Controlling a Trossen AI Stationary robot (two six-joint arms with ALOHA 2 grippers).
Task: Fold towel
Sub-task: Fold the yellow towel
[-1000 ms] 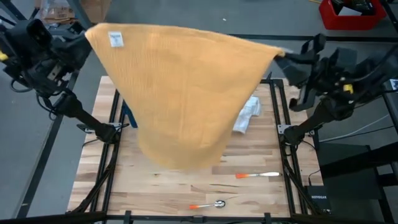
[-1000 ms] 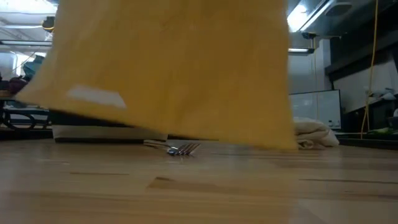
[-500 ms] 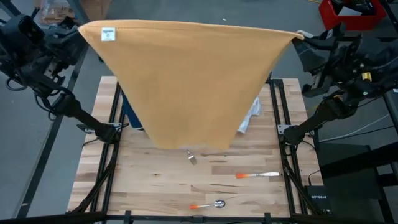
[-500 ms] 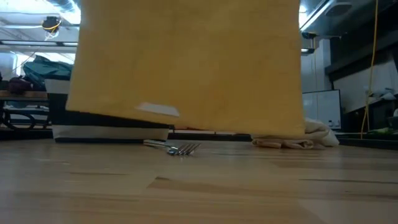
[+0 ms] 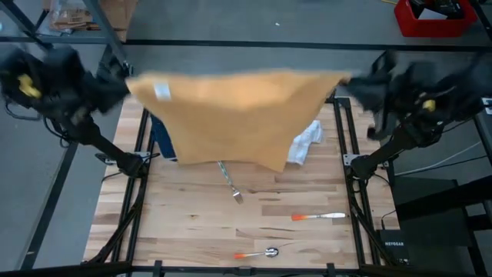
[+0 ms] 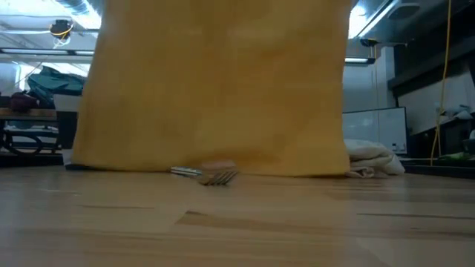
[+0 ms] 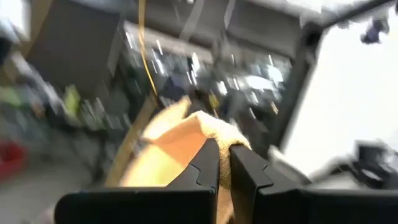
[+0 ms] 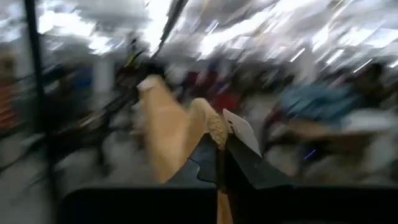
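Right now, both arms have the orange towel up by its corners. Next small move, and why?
Probably lower both arms together toward the wooden table. The orange cloth towel hangs stretched between the left gripper and right gripper, jaws shut on its corners, with its bottom edge near the metal fork, so it could lay out flat.

Readable text: "NETGEAR" on the black box; white tag (image 5: pixel 161 91) on the towel (image 5: pixel 231 115) too blurred to read
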